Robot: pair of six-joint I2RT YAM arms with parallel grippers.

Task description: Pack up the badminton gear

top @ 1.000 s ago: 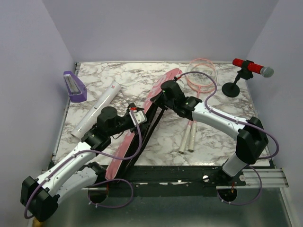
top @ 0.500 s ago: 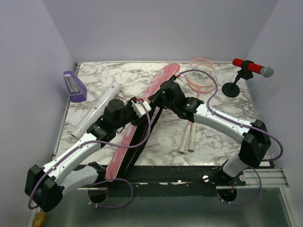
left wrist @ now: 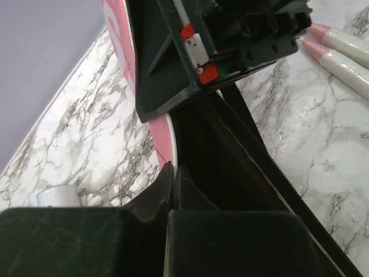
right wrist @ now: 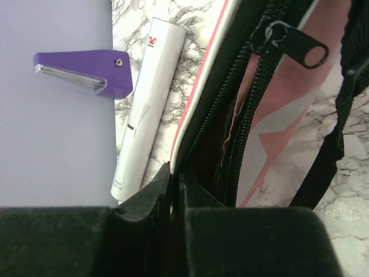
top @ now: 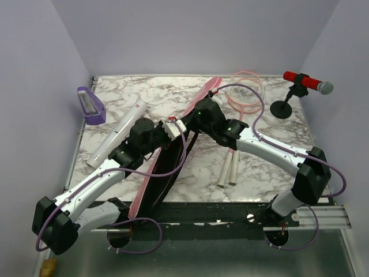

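Observation:
The long pink bag (top: 147, 183) lies diagonally across the table, unzipped, its black inside (left wrist: 230, 167) showing. My left gripper (top: 176, 126) is shut on the bag's left rim, with the pink edge pinched between its pads (left wrist: 173, 171). Just beyond it, my right gripper (top: 199, 112) has the same rim between its fingers, which are almost touching (right wrist: 176, 173). The zip pull (right wrist: 300, 49) hangs free to the right of them. Two pink-framed rackets (top: 247, 92) lie right of the bag, with their pale handles (left wrist: 346, 43) toward me. The white tube (top: 118, 135) lies left of the bag.
A purple tray (top: 90, 105) stands against the left wall, beyond the tube (right wrist: 147, 104). A red microphone on a black stand (top: 304, 82) occupies the far right corner. The bag's black strap (right wrist: 323, 167) trails over the marble right of the opening.
My left arm has reached forward and right along the bag, and its open jaws have shut on the rim beside the right gripper. The right arm has hardly moved.

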